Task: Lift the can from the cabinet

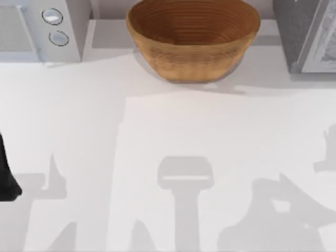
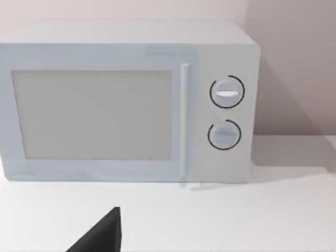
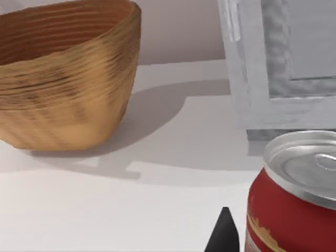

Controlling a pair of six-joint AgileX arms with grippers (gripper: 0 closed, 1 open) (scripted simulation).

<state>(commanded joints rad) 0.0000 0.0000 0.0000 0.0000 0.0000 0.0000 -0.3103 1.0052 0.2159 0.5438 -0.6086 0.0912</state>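
R wrist view, nearest thing: red can (image 3: 294, 197) w/ silver top and pull tab, upright, right up against the cam; one dark fingertip (image 3: 224, 232) of the right gripper shows just beside it, to the can's side. Can't tell if the jaws are open, closed or gripping the can – only that one tip is visible. Behind the can stands the grey-white cabinet (image 3: 278, 63), its framed door facing the table; the can is in front of it, not inside. Further off sits the wooden bowl (image 3: 65, 73) on the white table (image 3: 173, 157). L wrist view: one dark finger (image 2: 102, 236) of the left gripper low in front, jaw state can't tell; beyond it the white microwave (image 2: 126, 102), door shut, two dials at its side. Top view: left arm (image 1: 6, 176) at the table's left edge, bowl at far centre, microwave far left, cabinet far right.
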